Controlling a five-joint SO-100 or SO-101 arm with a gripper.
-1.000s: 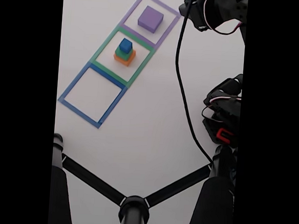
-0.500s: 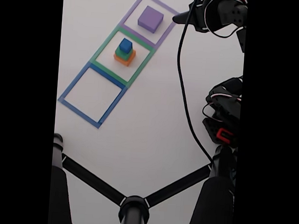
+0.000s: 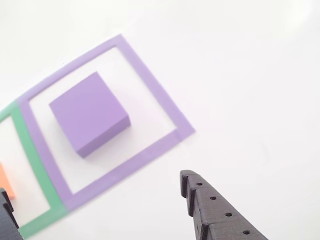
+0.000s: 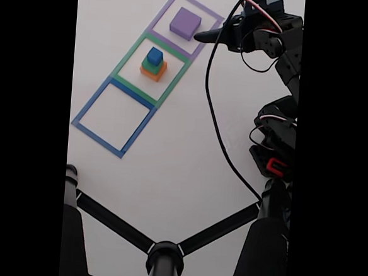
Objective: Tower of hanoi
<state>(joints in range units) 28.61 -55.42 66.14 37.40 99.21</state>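
Note:
The tower of hanoi blocks sit in two taped squares. The large purple block [image 4: 185, 23] [image 3: 90, 114] lies alone inside the purple outline [image 4: 199, 4] [image 3: 150, 85]. A small blue cube [image 4: 154, 56] tops a green block [image 4: 148, 66] and an orange block [image 4: 153, 74] inside the green outline [image 4: 128, 56]; a sliver of orange block [image 3: 4, 182] shows in the other view. My gripper [image 4: 207, 33] [image 3: 92, 184] hovers just right of the purple outline, open, nothing between its fingers.
A blue taped outline [image 4: 90, 102] holds nothing. A black cable [image 4: 219, 134] runs down from the arm to its base [image 4: 275, 144] at the right. Black tripod legs [image 4: 162, 263] spread across the bottom of the fixed view.
The arm has swung left and lower from the top right corner, bringing the gripper to the right edge of the purple outline. The blocks have not moved.

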